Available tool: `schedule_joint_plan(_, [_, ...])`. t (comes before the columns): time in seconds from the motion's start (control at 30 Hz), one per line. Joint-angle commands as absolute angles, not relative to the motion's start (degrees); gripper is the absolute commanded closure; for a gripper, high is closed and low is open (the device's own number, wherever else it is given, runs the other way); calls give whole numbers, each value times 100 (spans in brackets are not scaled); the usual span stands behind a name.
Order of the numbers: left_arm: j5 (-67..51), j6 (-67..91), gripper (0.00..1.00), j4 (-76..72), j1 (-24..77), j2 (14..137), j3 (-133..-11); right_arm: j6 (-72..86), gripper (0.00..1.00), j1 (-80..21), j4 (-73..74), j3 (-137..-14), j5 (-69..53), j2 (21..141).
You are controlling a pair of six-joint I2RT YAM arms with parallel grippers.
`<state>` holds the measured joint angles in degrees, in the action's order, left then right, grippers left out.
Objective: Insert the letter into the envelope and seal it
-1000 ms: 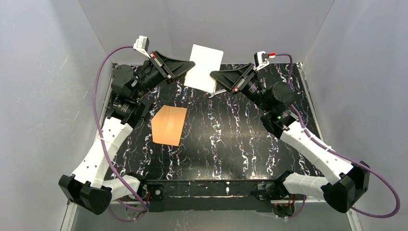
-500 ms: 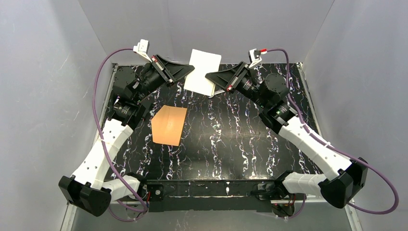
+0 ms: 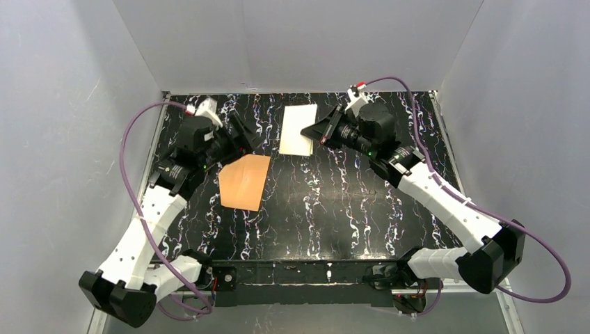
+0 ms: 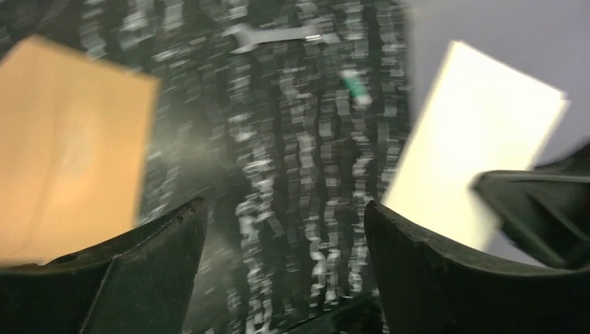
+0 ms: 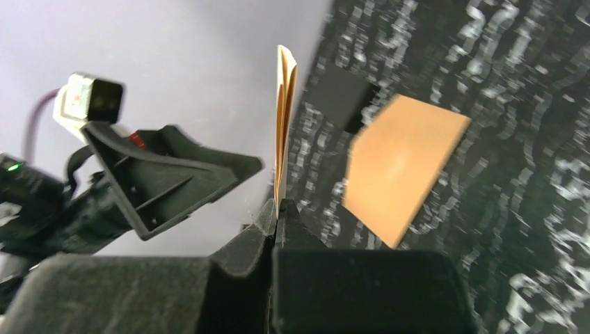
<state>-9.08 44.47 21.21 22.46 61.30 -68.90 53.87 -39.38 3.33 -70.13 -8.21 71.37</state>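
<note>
The left tool (image 4: 284, 207) stands released, its two dark fingers (image 4: 160, 243) spread wide with only the bench (image 3: 348, 202) showing between them. From above it sits over the far left part of the black, white-veined surface, just past the far edge of the envelope (image 3: 243, 182), and it does not touch the paper.

The envelope lies flat on the bench, left of centre, plain orange-brown side up. In the left wrist view it fills the left side of the picture (blurred, like most of that frame).

To the right of it, over the far middle of the bench, is the letter (image 3: 298, 130). It looks almost white from above and is well apart from the envelope. The right wrist camera sees it edge-on as a thin upright strip with two layers at its top edge (image 5: 283, 125). Whether its lower edge rests on the bench cannot be told.

The right tool (image 5: 278, 205) is clenched on the letter, its jaws pressed together on the sheet's near right part. In that view the left tool's black body sits to one side of the sheet and the envelope to the other.
</note>
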Motion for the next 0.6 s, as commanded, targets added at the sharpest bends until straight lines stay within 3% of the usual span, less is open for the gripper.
schedule_joint_plan(0.0, [825,3817,17,4083,2058,5553,-6202,4860,99,-3909,964,-6670,-464,7230])
schedule_joint_plan(0.17, [-442,4015,15,3845,865,5437,-5267,4347,99,-3906,1215,-6764,-474,7765])
schedule_joint_plan(0.43, [-138,4258,12,2993,411,6168,-4394,3950,99,-3906,918,-7385,-954,8971])
schedule_joint_plan(0.57, [-208,4207,12,2124,191,6874,-4245,3855,99,-3911,707,-7316,-1020,8949])
